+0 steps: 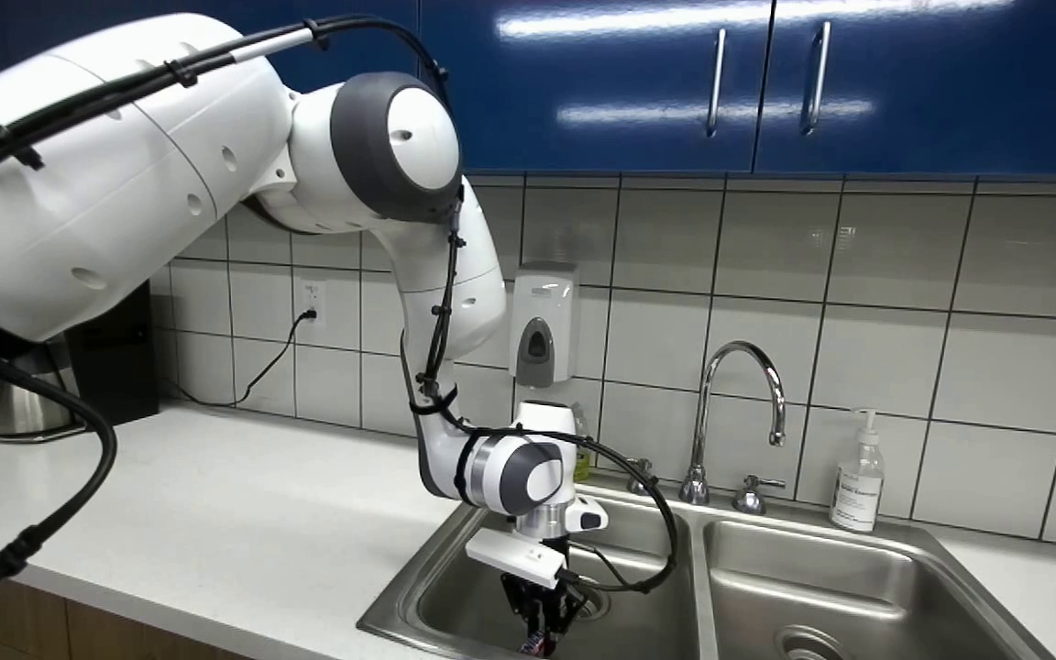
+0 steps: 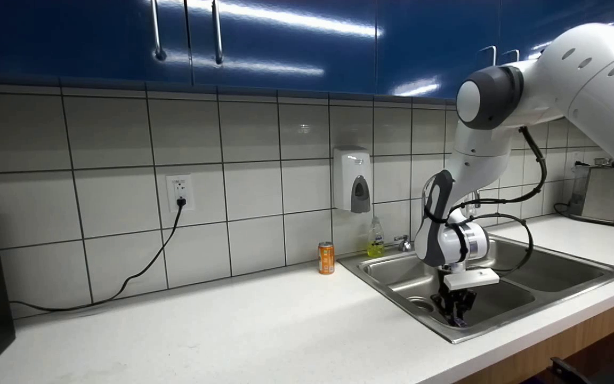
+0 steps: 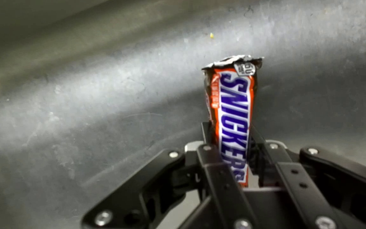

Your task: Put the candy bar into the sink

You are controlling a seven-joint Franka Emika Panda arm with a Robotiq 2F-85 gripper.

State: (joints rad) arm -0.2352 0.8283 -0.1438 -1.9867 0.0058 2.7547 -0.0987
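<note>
Jaws of the gripper (image 3: 231,132) clamp the candy bar (image 3: 233,98) by both long edges, right of ctr. in the wrist view, prob. b/c its narrow width suits the grip; the crimped end sticks out toward top of frame. L to R in an exterior view: orange can (image 2: 326,258), just below mid-frame, upright on the counter (image 2: 205,330), likely left out, being no part of the job; clear bottle (image 2: 375,248), by the upper-left corner of the sink (image 2: 493,303), presumably soap set handy; then, lower right, gripper and candy bar down inside its left-hand basin, apparently so release won't mean a long drop. Contact w/ basin floor: can't tell.
</note>
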